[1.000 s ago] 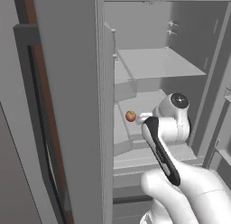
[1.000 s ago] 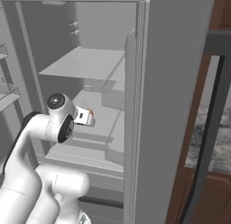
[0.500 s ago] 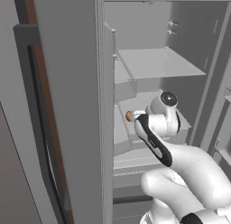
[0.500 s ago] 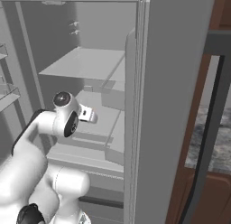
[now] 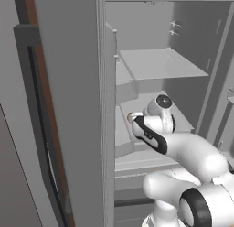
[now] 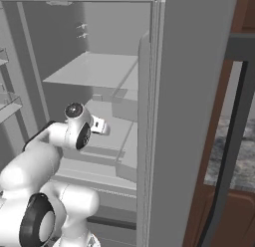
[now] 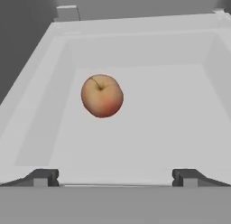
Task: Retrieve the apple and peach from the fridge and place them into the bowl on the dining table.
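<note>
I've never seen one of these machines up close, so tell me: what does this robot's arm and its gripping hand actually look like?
The glossy white arm is built of fat rounded segments, like bent tubes. Dark grey rings mark its joints, a black strip runs along one link, and a round dark cap with a pale centre closes one joint. The gripper ends in two small, dark grey, blocky finger tips. No cables or lettering are visible.

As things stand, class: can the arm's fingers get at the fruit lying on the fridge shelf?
Probably yes. The fingers stand wide apart, and the fruit lies alone on the pale shelf ahead, nothing between them, though off-centre.
</note>
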Robot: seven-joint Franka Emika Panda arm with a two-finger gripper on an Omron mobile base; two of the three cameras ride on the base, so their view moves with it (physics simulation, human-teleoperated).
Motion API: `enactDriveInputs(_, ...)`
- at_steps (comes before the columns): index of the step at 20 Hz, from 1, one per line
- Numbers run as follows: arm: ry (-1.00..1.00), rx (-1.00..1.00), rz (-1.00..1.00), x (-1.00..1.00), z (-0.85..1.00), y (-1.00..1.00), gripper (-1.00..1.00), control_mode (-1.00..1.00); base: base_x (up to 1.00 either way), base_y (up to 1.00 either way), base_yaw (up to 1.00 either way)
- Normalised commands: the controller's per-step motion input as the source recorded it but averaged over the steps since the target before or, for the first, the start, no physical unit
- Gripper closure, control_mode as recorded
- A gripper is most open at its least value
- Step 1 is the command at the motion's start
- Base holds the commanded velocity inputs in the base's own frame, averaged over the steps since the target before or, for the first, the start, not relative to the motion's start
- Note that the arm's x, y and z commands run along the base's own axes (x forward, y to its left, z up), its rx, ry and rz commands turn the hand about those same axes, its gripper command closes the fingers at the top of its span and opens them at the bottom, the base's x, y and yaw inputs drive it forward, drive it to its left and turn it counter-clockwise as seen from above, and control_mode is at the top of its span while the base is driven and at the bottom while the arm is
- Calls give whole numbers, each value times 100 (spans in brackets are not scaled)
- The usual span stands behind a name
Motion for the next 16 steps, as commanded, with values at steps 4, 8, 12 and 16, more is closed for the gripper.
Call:
enactDriveInputs(4, 4, 0, 0, 26, 0, 6, -100, -100, 0, 0, 0)
enactDriveInputs(8, 5, 0, 0, 30, -4, 5, -100, -100, 0, 0, 0)
enactDriveInputs(12, 7, 0, 0, 32, -11, 3, -100, -100, 0, 0, 0)
enactDriveInputs(16, 5, 0, 0, 30, -16, 1, -100, -100, 0, 0, 0)
